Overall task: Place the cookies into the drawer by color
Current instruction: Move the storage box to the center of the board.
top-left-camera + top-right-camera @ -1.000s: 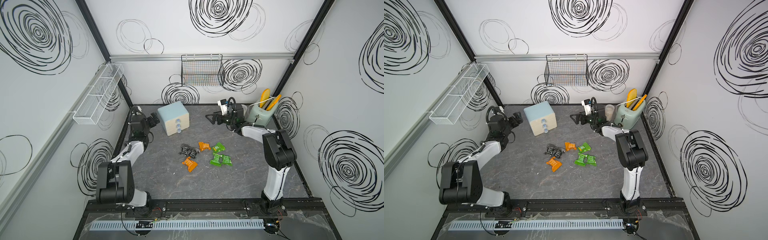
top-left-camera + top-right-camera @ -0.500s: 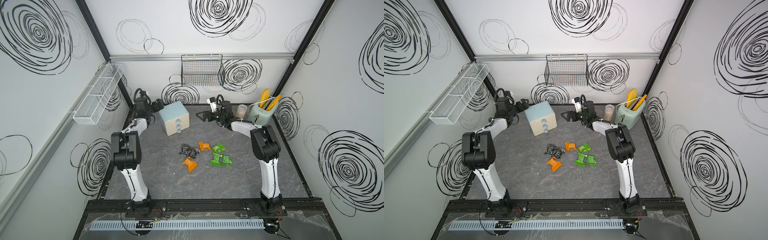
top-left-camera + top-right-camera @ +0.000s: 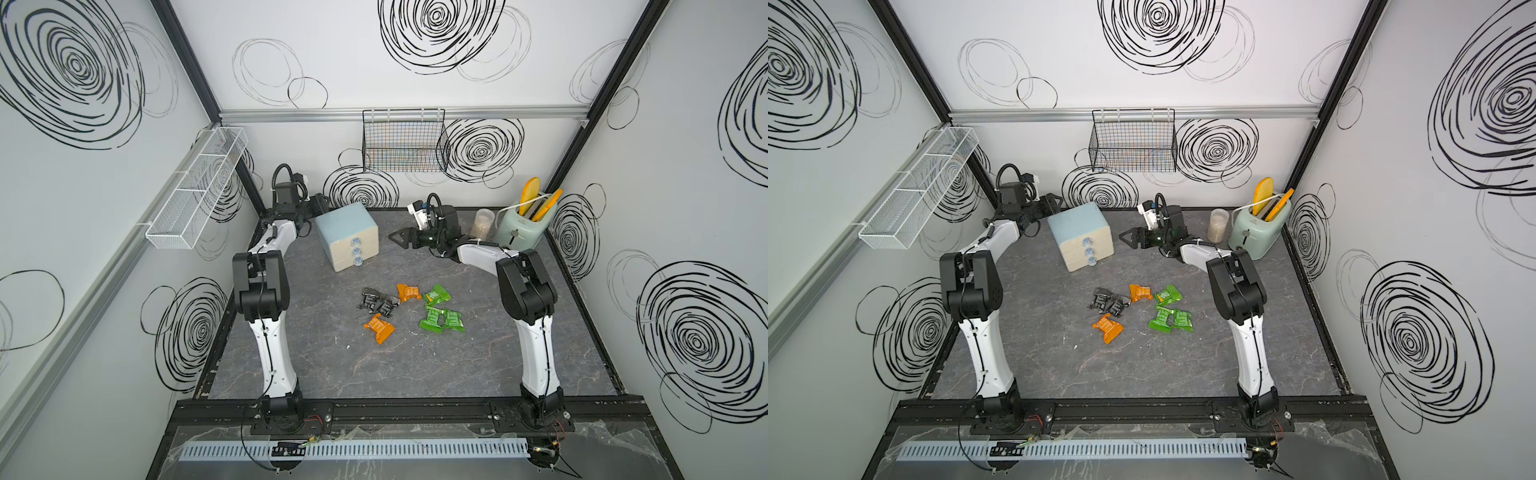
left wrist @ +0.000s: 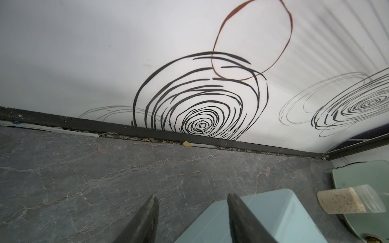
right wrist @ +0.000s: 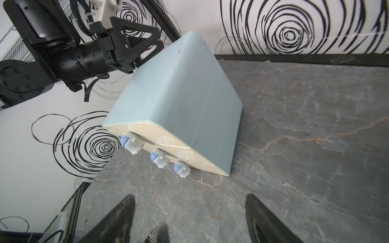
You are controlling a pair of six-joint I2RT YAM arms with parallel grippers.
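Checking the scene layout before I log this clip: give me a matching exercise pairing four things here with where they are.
1 pale-blue cube cabinet
2 mint-green toaster
3 black wire basket
4 bright green foil packets

A hung on the back wall
B middle of the grey marbled table, beside orange foil packets
C table's back right corner
D back of the table, left of centre, cream drawers shut

Pairs: 1-D, 2-C, 3-A, 4-B
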